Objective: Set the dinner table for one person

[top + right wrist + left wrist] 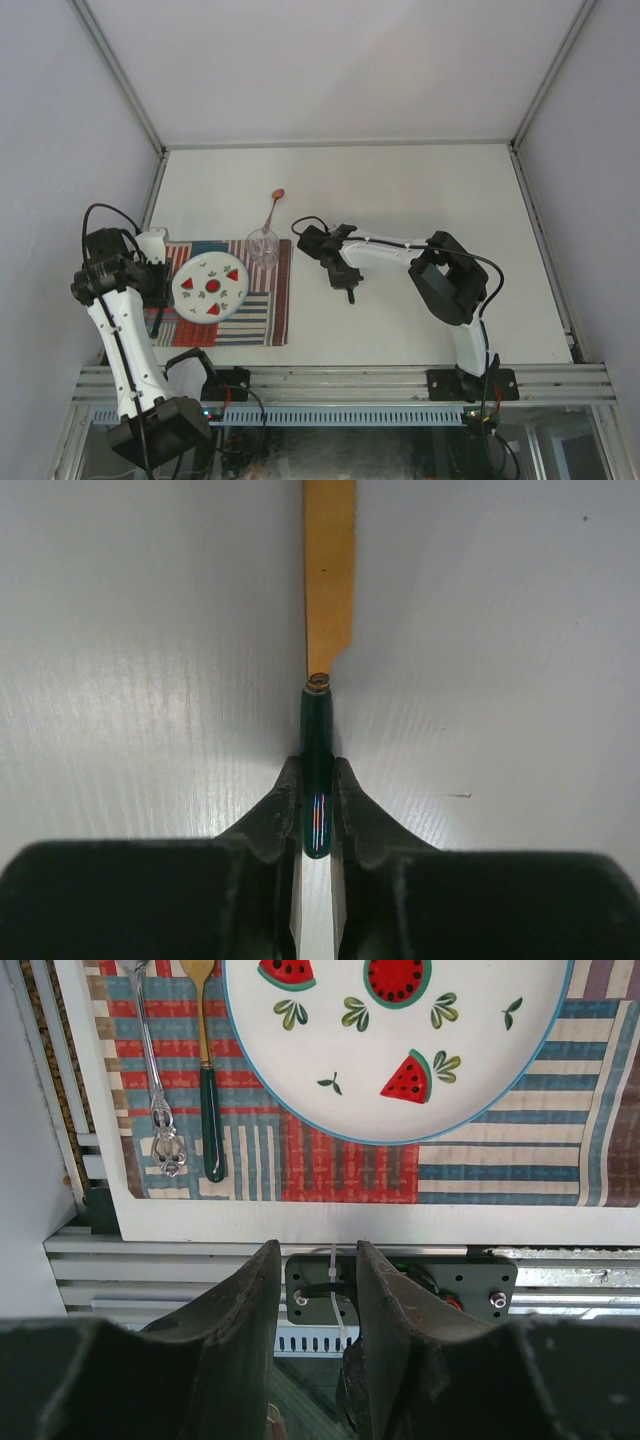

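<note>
With plate, glass and cutlery on the placemat, my right gripper clamps the unplaced knife; my left gripper stands apart, empty.

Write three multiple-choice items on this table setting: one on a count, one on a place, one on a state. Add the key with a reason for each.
1. How many utensils lie beside the plate on the placemat?
A) none B) two C) five

2. Where does the glass stand?
A) on the plate B) at the placemat's far right corner C) at the placemat's near left corner

3. What is the right gripper doing?
A) wide open, empty B) shut on the glass C) shut on the knife by its green handle

Key:
1 B, a silver utensil and a green-handled fork lie side by side there.
2 B, the top view shows it at that corner, off the plate.
3 C, its fingers pinch the handle, the gold blade pointing away.
</note>
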Motion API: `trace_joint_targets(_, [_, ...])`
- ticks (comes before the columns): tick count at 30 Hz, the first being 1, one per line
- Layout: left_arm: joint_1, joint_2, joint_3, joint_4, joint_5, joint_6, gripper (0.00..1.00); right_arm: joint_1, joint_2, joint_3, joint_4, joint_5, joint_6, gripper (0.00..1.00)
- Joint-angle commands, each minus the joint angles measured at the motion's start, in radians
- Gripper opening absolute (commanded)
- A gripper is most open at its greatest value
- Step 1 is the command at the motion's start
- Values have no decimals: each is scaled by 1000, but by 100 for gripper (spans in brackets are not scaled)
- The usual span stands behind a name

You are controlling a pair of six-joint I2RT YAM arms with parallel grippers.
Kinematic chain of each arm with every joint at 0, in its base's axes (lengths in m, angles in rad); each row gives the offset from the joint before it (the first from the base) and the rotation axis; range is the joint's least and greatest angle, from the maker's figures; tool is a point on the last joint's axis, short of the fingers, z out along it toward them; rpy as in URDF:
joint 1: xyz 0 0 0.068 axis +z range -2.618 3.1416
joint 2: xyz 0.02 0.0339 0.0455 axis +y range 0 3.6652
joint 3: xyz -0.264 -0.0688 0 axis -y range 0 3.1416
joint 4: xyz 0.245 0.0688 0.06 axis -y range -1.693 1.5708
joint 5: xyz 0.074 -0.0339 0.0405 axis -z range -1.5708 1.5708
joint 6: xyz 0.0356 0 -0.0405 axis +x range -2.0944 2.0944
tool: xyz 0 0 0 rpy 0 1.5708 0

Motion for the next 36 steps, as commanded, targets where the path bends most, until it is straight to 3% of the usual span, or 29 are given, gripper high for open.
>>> trace_joint_targets(1, [7,2,4,13,0,5,41,2,72,-16,78,-75,3,0])
trace_joint_targets(9, [7,15,8,16,-10,22,41,58,42,33,5,-70,110,0])
trace_joint_targets(17, [6,33,102,-50,52,-15,41,165,91,239,-137,-51,199,0])
trace_joint_targets(23, [7,47,105,-56,-8,-35,40,198,59,249,-117,-75,263,0])
trace_joint_targets(29, [6,-5,38,-24,26,15,41,207,67,284,-93,-54,296,0])
trace_joint_targets(36, [21,21,44,-35,0,69,41,252,202,542,-114,-85,302,0])
